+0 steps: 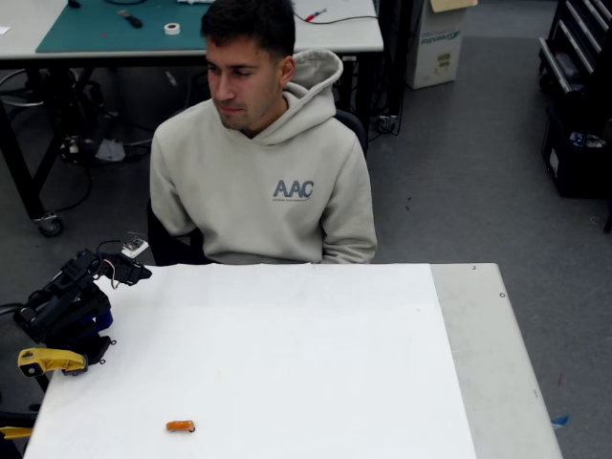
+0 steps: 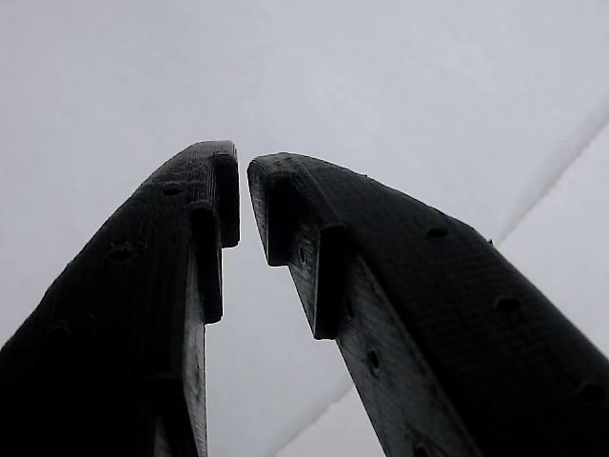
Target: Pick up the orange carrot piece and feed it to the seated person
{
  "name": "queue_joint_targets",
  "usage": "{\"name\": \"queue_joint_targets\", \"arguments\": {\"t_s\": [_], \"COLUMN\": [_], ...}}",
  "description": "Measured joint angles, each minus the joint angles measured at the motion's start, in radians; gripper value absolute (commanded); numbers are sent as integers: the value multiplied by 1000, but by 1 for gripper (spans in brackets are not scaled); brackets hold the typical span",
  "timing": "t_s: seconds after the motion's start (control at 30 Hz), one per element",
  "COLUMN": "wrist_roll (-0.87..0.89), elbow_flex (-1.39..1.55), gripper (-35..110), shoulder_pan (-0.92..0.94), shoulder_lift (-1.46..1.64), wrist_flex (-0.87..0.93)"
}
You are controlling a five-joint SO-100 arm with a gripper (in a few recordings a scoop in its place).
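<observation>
The black two-finger gripper [image 2: 243, 195] has its tips nearly pressed together, a thin gap between them and nothing pinched; beneath it lies the white paper-covered table [image 2: 400, 86]. In the fixed view the gripper [image 1: 134, 271] sits folded with the black arm at the table's [image 1: 316, 363] left edge. The small bright-orange oblong carrot piece [image 1: 180, 426] lies on the white surface well apart from the gripper, toward the picture's lower edge and slightly right. The seated person in a light beige hoodie [image 1: 263, 182] sits behind the table's far edge, up and right of the gripper.
</observation>
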Motion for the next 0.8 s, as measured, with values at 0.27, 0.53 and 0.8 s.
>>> {"name": "queue_joint_targets", "arguments": {"t_s": [0.27, 0.53, 0.8], "wrist_roll": [0, 0, 0], "elbow_flex": [0, 0, 0], "gripper": [-2, -2, -2], "shoulder_pan": [14, 14, 3], "shoulder_lift": [0, 0, 0], "wrist_flex": [0, 0, 0]}}
